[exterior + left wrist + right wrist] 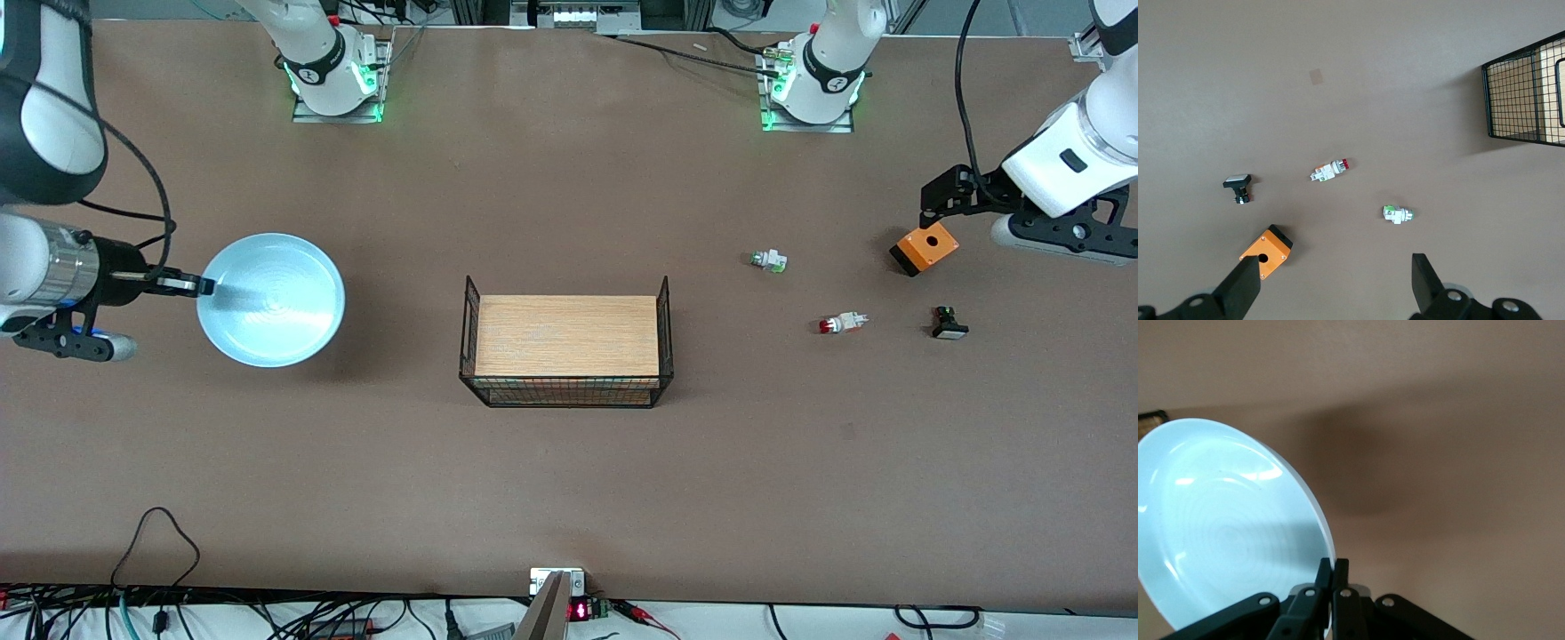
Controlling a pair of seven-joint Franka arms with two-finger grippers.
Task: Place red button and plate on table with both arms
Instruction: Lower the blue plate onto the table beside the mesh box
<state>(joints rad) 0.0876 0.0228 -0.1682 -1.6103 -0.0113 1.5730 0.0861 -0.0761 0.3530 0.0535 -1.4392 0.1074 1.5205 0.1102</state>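
The light-blue plate (271,300) hangs tilted above the brown table (569,489) at the right arm's end, casting a shadow. My right gripper (200,285) is shut on its rim, and the right wrist view shows the fingers (1332,563) pinching the plate (1225,527). The red button (840,323) lies on its side on the table toward the left arm's end; it also shows in the left wrist view (1329,171). My left gripper (933,206) is open and empty in the air over an orange box (925,248), its fingers (1245,287) wide apart.
A green-tipped white part (768,260) lies farther from the front camera than the red button. A black part with a white cap (949,324) lies beside the button. A wood-topped black wire basket stand (565,349) stands mid-table.
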